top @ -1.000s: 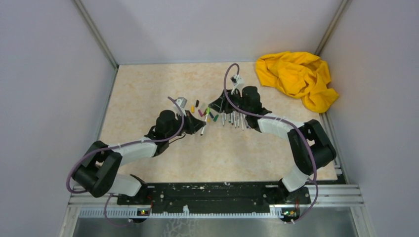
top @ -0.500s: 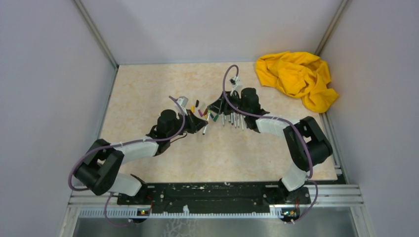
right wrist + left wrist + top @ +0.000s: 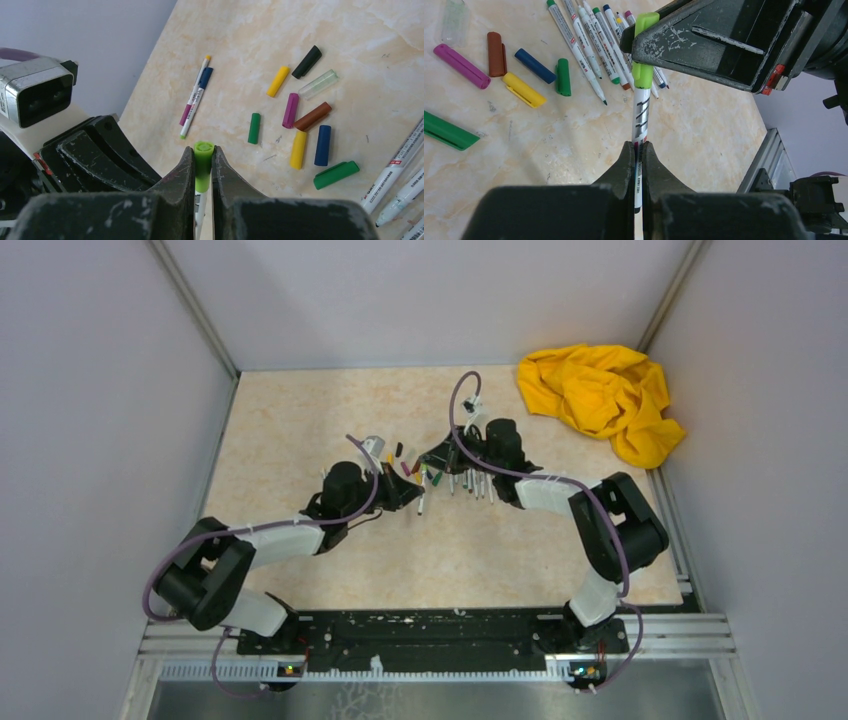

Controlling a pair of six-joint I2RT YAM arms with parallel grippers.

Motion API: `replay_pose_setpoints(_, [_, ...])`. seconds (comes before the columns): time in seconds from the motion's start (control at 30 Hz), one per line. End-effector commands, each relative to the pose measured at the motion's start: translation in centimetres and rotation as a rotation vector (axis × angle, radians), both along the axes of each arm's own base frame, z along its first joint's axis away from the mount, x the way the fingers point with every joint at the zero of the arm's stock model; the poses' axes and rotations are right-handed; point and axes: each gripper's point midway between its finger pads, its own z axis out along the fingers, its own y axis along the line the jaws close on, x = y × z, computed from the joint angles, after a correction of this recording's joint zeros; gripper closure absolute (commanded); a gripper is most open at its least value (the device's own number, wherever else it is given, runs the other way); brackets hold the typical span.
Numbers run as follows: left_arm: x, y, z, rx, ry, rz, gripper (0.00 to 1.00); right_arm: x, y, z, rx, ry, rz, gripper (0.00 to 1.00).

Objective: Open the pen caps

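Fingers [image 3: 625, 167] of our left gripper [image 3: 638, 149] are pinched tight on the lower barrel of a pen [image 3: 640, 112], low centre in the left wrist view. Further up the barrel sits its lime cap [image 3: 642, 75]. Our right gripper [image 3: 203, 152] has its fingers clamped on that cap, reaching in from the upper right.

Over the last second, in the top view, our left gripper [image 3: 411, 497] has edged right and our right gripper [image 3: 431, 461] has slid a little left. The two now meet over the pen at mid-table. We judge that both grips are set and only the pull apart is left. No gap shows yet between cap and barrel.

Left of the held pen the loose caps [image 3: 524, 90] lie scattered on the table [image 3: 290, 420]. In the right wrist view two pens lie apart at upper centre.

Right of the held pen, the bared pens [image 3: 589, 47] fan out close under our right gripper, so a pull that way should stay lifted. The table is open toward the left wall, which gives our left arm the most room to draw back. A yellow cloth [image 3: 600, 400] sits at far right, well apart.
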Motion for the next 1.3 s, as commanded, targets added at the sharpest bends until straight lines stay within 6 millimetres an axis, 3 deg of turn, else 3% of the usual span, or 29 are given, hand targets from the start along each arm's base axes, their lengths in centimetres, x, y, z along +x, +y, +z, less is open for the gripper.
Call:
replay_pose_setpoints(0.0, [0.3, -0.4, 0.1, -0.030, 0.043, 0.024, 1.00, 2.4, -0.6, 2.4, -0.005, -0.137, -0.067, 1.00])
replay_pose_setpoints(0.17, [-0.5, -0.8, -1.3, -0.002, 0.061, 0.018, 1.00, 3.6, -1.3, 3.3, -0.021, -0.196, -0.116, 1.00])
replay_pose_setpoints(0.47, [-2.5, -2.0, -4.0, 0.070, 0.075, -0.014, 1.00, 6.3, -2.8, 7.9, -0.001, -0.362, -0.197, 1.00])
replay_pose_setpoints(0.87, [-4.9, -3.6, -4.8, 0.067, 0.070, -0.130, 1.00, 8.5, -5.4, 11.9, 0.110, -0.472, -0.217, 1.00])
replay_pose_setpoints(1.07, [-5.1, -2.8, -6.7, 0.147, 0.070, -0.092, 1.00, 8.7, -5.2, 12.7, 0.107, -0.474, -0.198, 1.00])
replay_pose_setpoints(1.17, [-4.4, -2.4, -6.2, 0.143, 0.057, -0.045, 1.00, 9.0, -5.3, 12.3, 0.078, -0.460, -0.201, 1.00])
replay_pose_setpoints(1.27, [-2.6, -0.6, -5.3, 0.170, 0.042, 0.105, 1.00, 10.0, -5.5, 10.6, 0.001, -0.404, -0.217, 1.00])
